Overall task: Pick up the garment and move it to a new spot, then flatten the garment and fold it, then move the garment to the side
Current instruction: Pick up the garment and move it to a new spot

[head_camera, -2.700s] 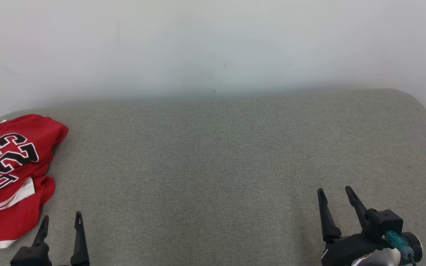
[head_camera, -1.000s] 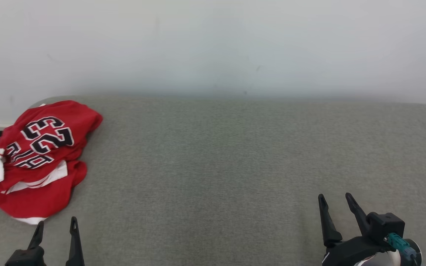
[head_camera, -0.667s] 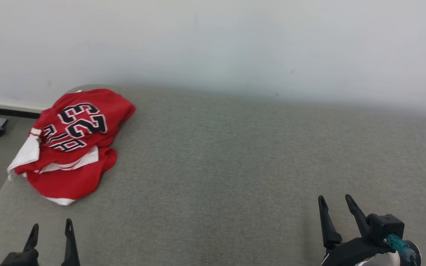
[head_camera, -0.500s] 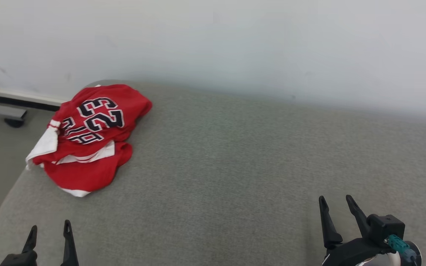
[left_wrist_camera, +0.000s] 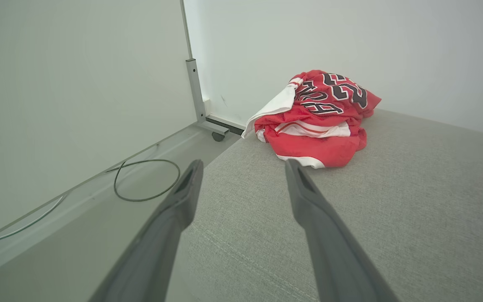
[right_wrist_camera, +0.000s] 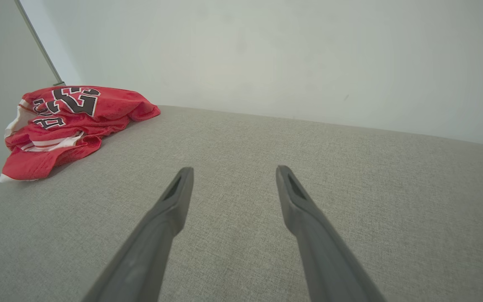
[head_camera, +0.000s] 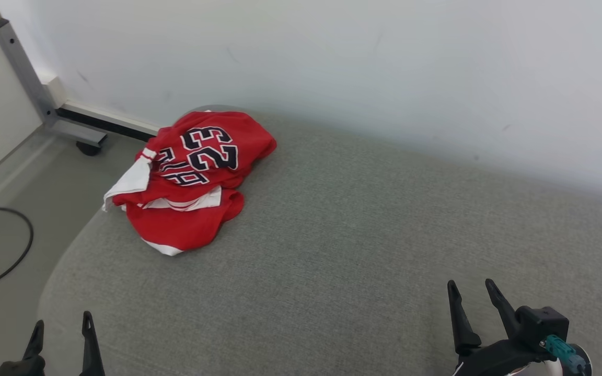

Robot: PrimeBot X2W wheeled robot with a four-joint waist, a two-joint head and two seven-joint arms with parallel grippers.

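Note:
The garment (head_camera: 191, 177) is a red jersey with white trim and black numerals, lying crumpled at the far left corner of the grey upholstered surface (head_camera: 343, 240). In the left wrist view the garment (left_wrist_camera: 317, 121) lies ahead and a little right of my fingers; in the right wrist view the garment (right_wrist_camera: 69, 126) lies far to the left. My left gripper (head_camera: 60, 329) stands open at the lower left, well short of the jersey, nothing between its fingers. My right gripper (head_camera: 471, 292) is open at the lower right over bare fabric.
A white wall (head_camera: 332, 62) runs behind the surface. Left of the surface's rounded edge is the floor, with a black cable loop (head_camera: 3, 250) and a grey metal frame on a caster (head_camera: 79, 141).
The head camera has swung left, so the jersey now sits nearer the picture's middle and the floor, cable and frame have come into view. Both grippers have turned too, still open.

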